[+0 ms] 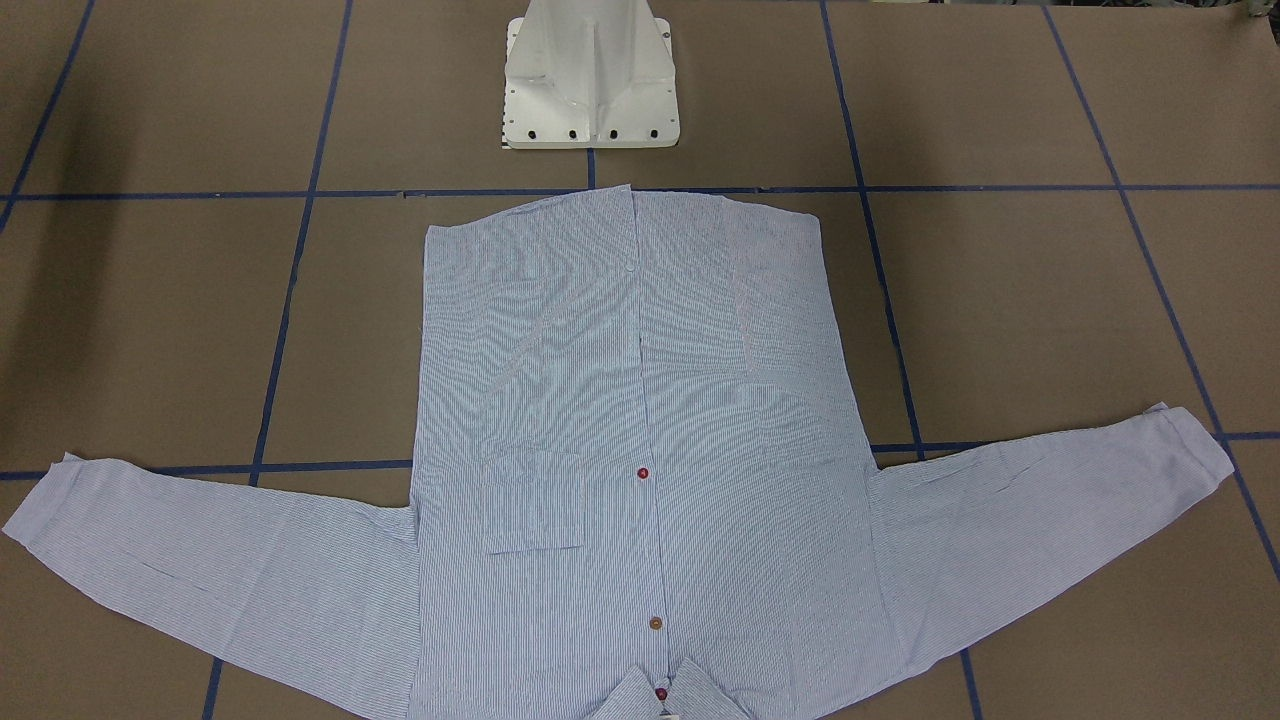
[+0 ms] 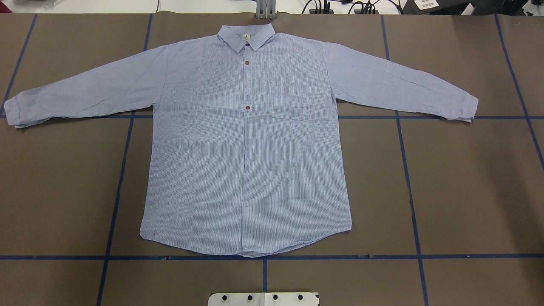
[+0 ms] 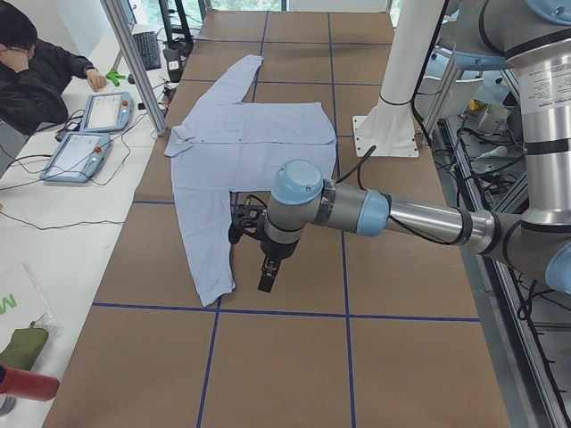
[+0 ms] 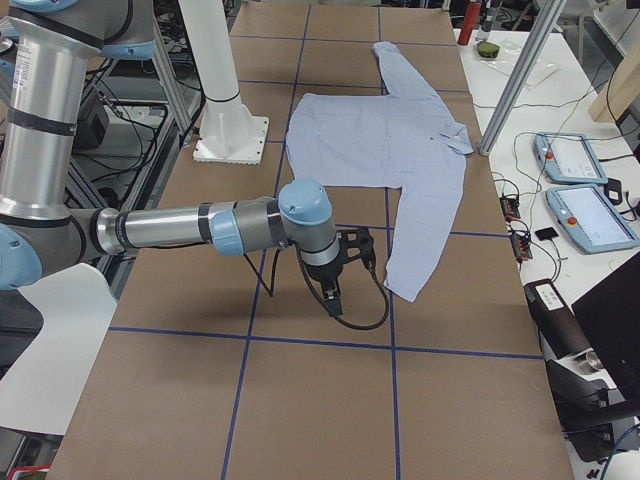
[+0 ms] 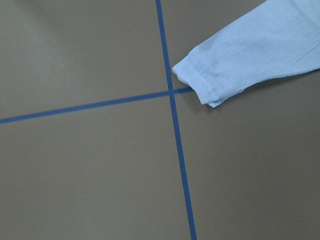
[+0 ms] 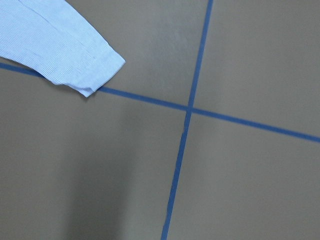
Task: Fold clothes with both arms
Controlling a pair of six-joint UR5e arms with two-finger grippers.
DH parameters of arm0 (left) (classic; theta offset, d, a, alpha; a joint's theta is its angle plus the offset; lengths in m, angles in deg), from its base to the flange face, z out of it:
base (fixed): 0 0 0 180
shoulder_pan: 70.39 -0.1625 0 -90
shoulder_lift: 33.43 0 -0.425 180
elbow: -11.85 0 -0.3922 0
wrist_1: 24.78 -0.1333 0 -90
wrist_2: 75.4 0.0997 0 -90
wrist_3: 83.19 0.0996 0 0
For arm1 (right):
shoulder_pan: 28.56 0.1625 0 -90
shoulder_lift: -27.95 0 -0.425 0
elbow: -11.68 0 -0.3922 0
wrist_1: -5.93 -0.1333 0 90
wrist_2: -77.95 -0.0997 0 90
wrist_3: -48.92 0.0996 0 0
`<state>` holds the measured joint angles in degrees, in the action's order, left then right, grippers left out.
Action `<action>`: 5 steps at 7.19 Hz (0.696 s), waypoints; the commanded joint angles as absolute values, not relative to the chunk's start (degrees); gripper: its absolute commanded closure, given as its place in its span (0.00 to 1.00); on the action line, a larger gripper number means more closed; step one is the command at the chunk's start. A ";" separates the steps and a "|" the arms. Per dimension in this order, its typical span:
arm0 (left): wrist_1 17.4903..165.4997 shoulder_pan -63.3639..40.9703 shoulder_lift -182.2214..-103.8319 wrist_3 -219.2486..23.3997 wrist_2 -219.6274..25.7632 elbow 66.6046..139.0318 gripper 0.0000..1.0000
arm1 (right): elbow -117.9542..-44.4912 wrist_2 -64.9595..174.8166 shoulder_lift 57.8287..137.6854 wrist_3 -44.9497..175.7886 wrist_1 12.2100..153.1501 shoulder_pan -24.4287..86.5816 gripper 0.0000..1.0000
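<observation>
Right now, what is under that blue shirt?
The shirt lies flat on the brown table, whose blue tape lines run in under the cloth and vanish there; whatever else lies beneath is covered.

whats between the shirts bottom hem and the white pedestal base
Only bare brown table crossed by blue tape; nothing else lies between the shirt hem and the pedestal base, as the overhead view shows.
</observation>
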<state>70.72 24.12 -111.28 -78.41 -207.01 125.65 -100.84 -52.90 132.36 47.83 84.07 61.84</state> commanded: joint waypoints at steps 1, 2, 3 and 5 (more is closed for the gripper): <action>85.70 24.09 -114.27 -78.62 -206.80 123.14 0.00 | -97.84 -53.87 130.08 48.48 73.36 61.80 0.00; 94.13 24.00 -117.25 -78.71 -206.80 119.64 0.00 | -96.17 -54.15 129.21 50.39 72.74 61.80 0.00; 98.66 23.92 -119.37 -78.71 -207.14 114.99 0.00 | -94.07 -54.24 128.94 51.46 70.73 61.80 0.00; 104.04 23.83 -120.01 -79.15 -207.23 111.17 0.00 | -90.37 -53.45 128.50 61.75 61.60 56.83 0.00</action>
<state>100.40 23.88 -119.43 -79.00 -207.16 113.56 -92.58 -53.84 128.81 54.22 66.15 60.56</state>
